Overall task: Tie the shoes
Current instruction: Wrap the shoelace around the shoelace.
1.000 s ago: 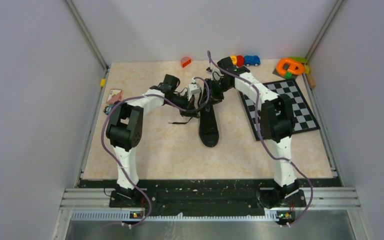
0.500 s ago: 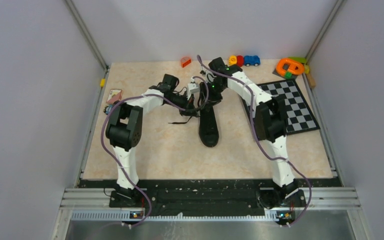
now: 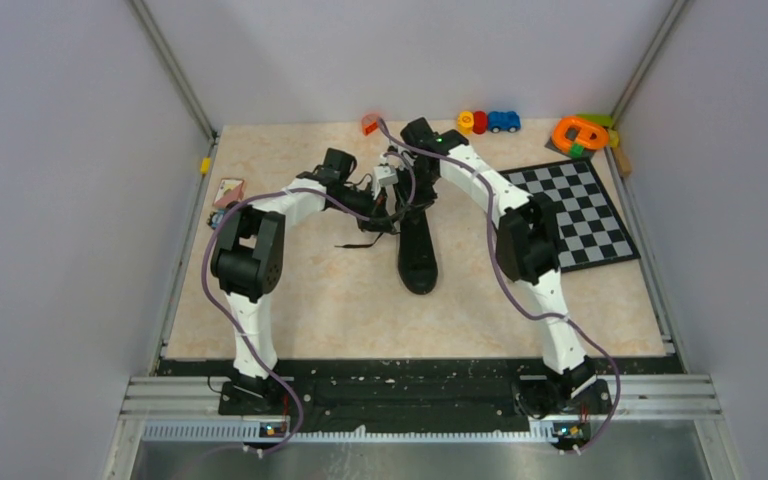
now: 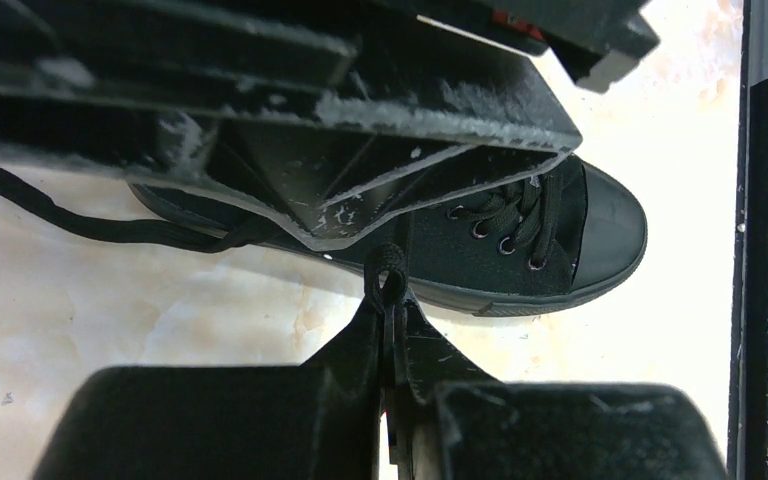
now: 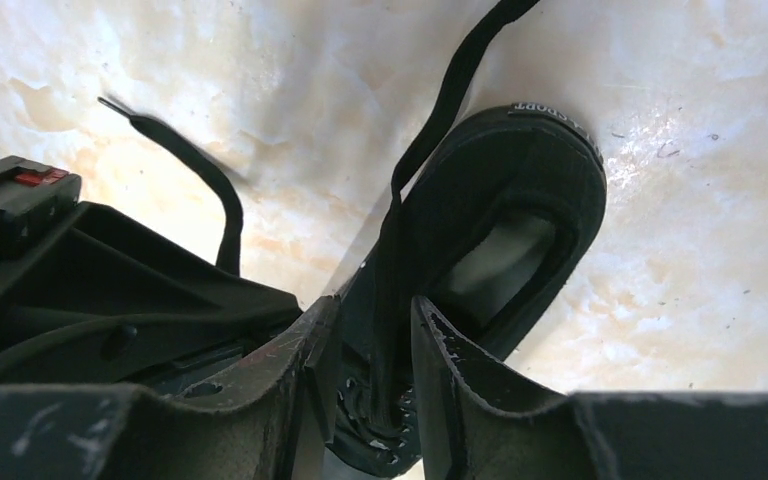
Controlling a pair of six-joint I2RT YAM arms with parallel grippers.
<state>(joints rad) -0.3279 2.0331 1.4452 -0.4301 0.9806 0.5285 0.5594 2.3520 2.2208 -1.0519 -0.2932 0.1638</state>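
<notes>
The black shoe [image 3: 418, 250] lies mid-table with its toe toward the arms, and it also shows in the left wrist view [image 4: 520, 235] and the right wrist view [image 5: 505, 210]. My left gripper [image 3: 392, 218] [image 4: 390, 300] is shut on a small loop of black lace [image 4: 390, 268] beside the shoe's side. My right gripper [image 3: 406, 196] [image 5: 375, 305] hangs over the shoe's opening. It is open, and a strand of lace [image 5: 392, 250] runs through the gap without being pinched. A loose lace end [image 3: 360, 243] [image 5: 200, 185] trails on the table to the left.
A chessboard [image 3: 570, 215] lies to the right of the shoe. Small toys line the back edge: an orange block [image 3: 371, 124], a blue car [image 3: 504, 121] and an orange ring [image 3: 580, 132]. A card [image 3: 228, 190] sits at the left edge.
My right gripper has turned above the shoe's heel end and its jaws have narrowed. The left arm and the shoe have not moved.
</notes>
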